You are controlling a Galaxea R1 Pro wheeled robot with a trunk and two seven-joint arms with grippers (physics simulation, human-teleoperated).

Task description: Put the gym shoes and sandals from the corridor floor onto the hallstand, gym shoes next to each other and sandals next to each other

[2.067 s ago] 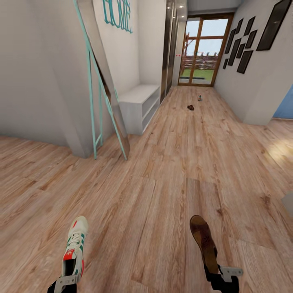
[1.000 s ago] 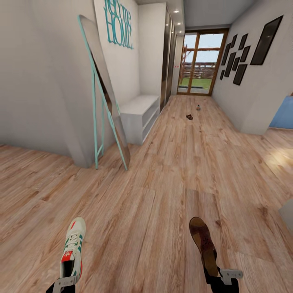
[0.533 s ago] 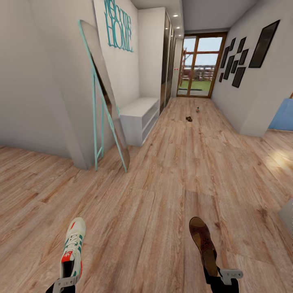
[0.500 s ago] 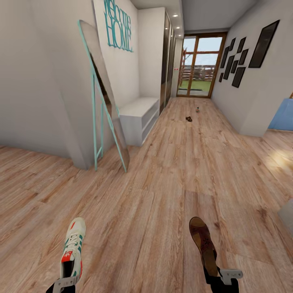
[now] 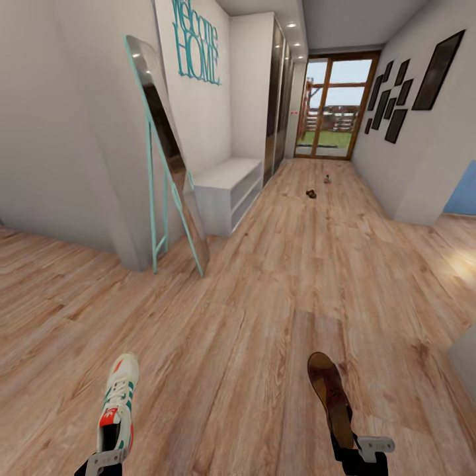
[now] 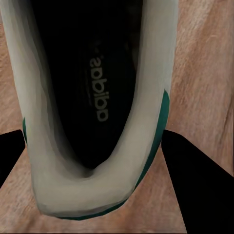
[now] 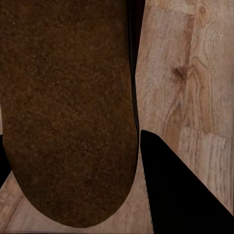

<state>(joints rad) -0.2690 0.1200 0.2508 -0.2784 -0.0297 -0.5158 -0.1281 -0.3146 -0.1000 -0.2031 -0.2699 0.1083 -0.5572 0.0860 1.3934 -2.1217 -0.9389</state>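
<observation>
Low in the head view my left gripper (image 5: 106,457) is shut on the heel of one white gym shoe (image 5: 118,402), toe pointing away. The left wrist view looks into that gym shoe (image 6: 146,122), black fingers (image 6: 197,187) at both sides of its heel. My right gripper (image 5: 360,451) is shut on a brown sandal (image 5: 329,390); the sandal (image 7: 68,112) sits between dark fingers (image 7: 180,192). Far down the corridor floor (image 5: 264,297) lie the other sandal (image 5: 311,194) and the other gym shoe (image 5: 326,178). The white hallstand (image 5: 228,182) stands against the left wall.
A tall mirror with a teal frame (image 5: 168,158) leans on the wall corner just before the hallstand. A glass door (image 5: 334,109) closes the far end. Dark picture frames (image 5: 396,99) hang on the right wall. A grey object's edge (image 5: 465,360) shows at right.
The whole picture has shifted, so the camera has moved; the hallstand and far shoes look about the same size. Both grippers keep the same hold on the gym shoe and the sandal.
</observation>
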